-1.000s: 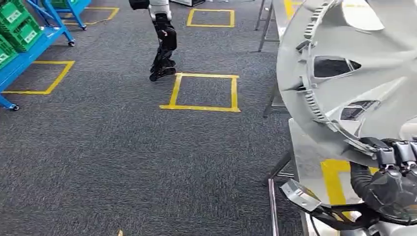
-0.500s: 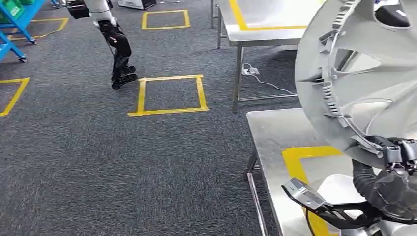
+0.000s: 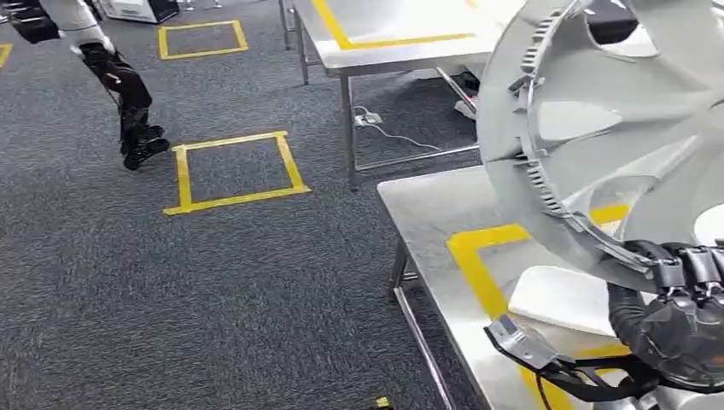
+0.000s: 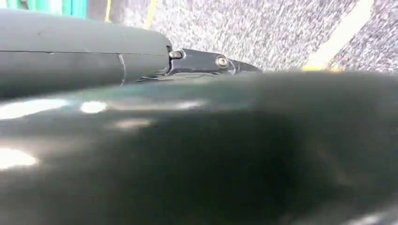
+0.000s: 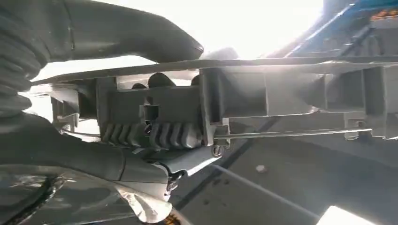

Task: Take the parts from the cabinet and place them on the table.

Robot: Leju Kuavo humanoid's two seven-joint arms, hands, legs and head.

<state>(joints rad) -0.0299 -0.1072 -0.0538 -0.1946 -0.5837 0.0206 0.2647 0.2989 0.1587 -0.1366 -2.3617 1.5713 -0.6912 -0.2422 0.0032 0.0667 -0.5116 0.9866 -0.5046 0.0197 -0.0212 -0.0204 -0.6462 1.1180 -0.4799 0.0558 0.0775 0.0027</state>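
Right hand (image 3: pixel 683 278) clamps the rim of the big grey wheel cover (image 3: pixel 615 128), filling the frame's right side above the steel table (image 3: pixel 427 205) — likely light, stiff plastic, awkwardly broad, best gripped at the ribbed edge; left hand's grip can't be told.

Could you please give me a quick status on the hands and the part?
Right hand grips the grey wheel cover by its rim, above the steel table. Left hand's state unclear. White part already on the table below.
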